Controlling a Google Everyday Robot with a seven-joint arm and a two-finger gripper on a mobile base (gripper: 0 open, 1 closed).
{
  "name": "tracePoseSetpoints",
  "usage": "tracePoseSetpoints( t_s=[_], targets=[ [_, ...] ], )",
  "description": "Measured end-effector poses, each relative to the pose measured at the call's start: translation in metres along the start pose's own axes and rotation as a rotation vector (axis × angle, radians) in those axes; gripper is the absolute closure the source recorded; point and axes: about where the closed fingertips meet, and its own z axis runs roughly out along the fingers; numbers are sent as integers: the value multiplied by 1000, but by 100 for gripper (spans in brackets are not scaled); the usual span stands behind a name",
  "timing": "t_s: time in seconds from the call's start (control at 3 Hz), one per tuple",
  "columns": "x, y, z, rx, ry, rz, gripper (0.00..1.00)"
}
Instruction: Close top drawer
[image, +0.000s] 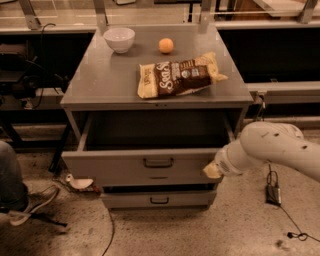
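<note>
The top drawer (120, 167) of the grey cabinet stands partly open, its flat front carrying a small black bar handle (158, 162). Its dark inside shows empty. My white arm (280, 147) reaches in from the right. My gripper (212, 170) is at the right end of the drawer front, against it or very close. The two lower drawers sit below; the lowest one (159, 199) shows its own black handle.
On the cabinet top (100, 85) lie a white bowl (119, 39), an orange (166, 45) and a brown and yellow snack bag (177, 77). A person's leg and shoe (20, 200) are at the lower left. Cables (272, 192) trail on the floor at right.
</note>
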Motion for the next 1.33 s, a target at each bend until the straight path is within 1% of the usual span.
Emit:
tracePoseSetpoints(
  t_s=[0.33, 0.67, 1.0, 1.33],
  targets=[
    [1, 1, 0, 0, 0, 0, 100],
    [-33, -10, 15, -1, -40, -19, 100],
    [-82, -27, 32, 0, -110, -41, 100],
    [-85, -28, 33, 1, -115, -41, 100]
  ],
)
